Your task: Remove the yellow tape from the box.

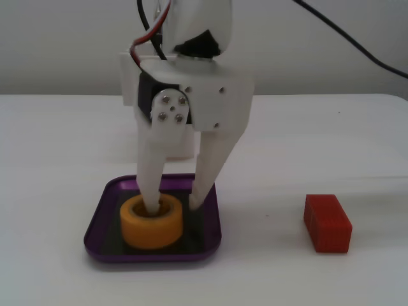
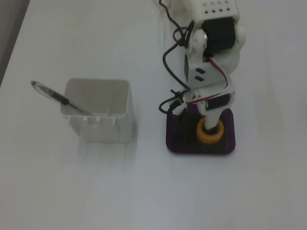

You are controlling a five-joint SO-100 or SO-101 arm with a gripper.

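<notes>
The yellow tape lies flat in the purple box on the white table. My gripper comes down at a slight tilt from above. One finger reaches into the roll's hollow core and the other stands just outside the roll's wall, so the jaws straddle that wall with some slack. The roll rests on the box's dark bottom. In the other fixed view the tape sits in the right half of the box with a white finger in its core.
A red block lies on the table to the right of the box. A tall white container with a pen leaning over its rim stands left of the box in the view from above. The arm's cables hang beside it.
</notes>
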